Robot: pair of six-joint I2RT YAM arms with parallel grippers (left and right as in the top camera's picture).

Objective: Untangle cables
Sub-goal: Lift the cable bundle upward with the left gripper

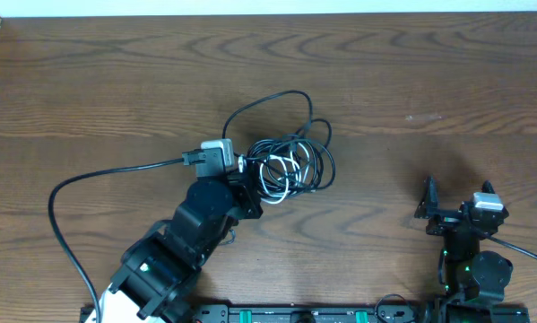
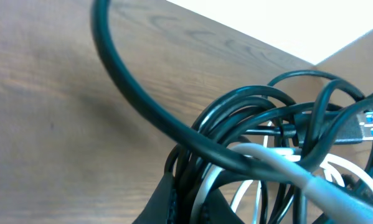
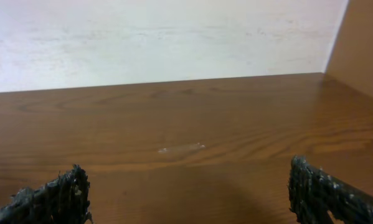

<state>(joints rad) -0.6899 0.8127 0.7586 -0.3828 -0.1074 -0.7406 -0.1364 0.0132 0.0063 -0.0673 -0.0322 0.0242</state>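
The cables (image 1: 290,161) hang from my left gripper as a knotted bundle of black and white cords above the table's middle, with one black loop (image 1: 277,103) reaching toward the far side. My left gripper (image 1: 248,179) is at the bundle's left edge. In the left wrist view its black fingers (image 2: 164,202) are shut on black and white strands of the cables (image 2: 261,134), which fill mainly the lower right of that view. My right gripper (image 1: 454,205) stands well to the right of the bundle, about midway between the far and front edges. In the right wrist view it (image 3: 192,193) is open, with only bare wood between its fingertips (image 3: 314,183).
A thicker black arm cable (image 1: 98,172) runs left from the left wrist camera and curves down toward the front edge. The wooden table (image 1: 429,81) ends at a white strip along the far side. A wooden side wall (image 3: 360,43) rises at the right.
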